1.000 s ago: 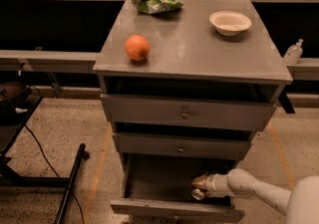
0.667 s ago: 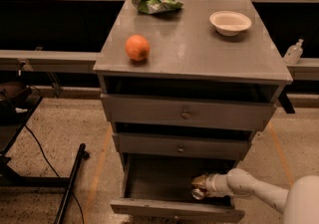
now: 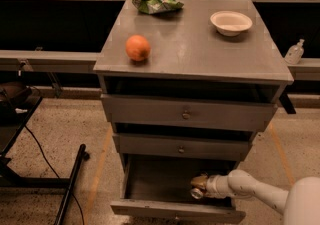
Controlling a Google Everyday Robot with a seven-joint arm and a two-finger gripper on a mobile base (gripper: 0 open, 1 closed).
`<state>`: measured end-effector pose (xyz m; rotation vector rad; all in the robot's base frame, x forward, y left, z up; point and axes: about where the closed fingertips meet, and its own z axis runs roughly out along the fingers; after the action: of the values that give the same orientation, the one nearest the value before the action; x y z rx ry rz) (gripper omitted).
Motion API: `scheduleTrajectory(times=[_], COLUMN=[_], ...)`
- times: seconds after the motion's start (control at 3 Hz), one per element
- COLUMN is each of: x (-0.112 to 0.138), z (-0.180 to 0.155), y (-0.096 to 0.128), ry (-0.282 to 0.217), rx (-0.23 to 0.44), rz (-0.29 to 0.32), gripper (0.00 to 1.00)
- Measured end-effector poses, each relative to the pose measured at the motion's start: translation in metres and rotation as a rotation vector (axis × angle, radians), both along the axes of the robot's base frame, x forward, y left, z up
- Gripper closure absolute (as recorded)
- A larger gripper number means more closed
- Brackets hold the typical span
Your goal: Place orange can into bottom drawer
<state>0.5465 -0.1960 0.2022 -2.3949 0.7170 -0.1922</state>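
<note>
The bottom drawer (image 3: 175,211) stands pulled open, and the arm reaches in from the right, low over its floor. The gripper (image 3: 203,188) is inside the drawer near the right side, and the orange can (image 3: 197,185) sits right at its tip, silver end showing. Whether the gripper has hold of the can cannot be told. On the cabinet top (image 3: 200,54) lie a round orange (image 3: 137,48), a white bowl (image 3: 231,22) and a green bag (image 3: 156,3), all well apart.
</note>
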Motion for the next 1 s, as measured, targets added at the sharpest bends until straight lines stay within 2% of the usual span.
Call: scheduleTrajectory(times=[0.33,1.0], x=[0.0011,0.0037], z=[0.0001,0.0015], y=[-0.0001,0.0020], ry=[0.001,0.002], rx=[0.002,-0.007], rz=[-0.003,-0.002], gripper=[0.42,0.48])
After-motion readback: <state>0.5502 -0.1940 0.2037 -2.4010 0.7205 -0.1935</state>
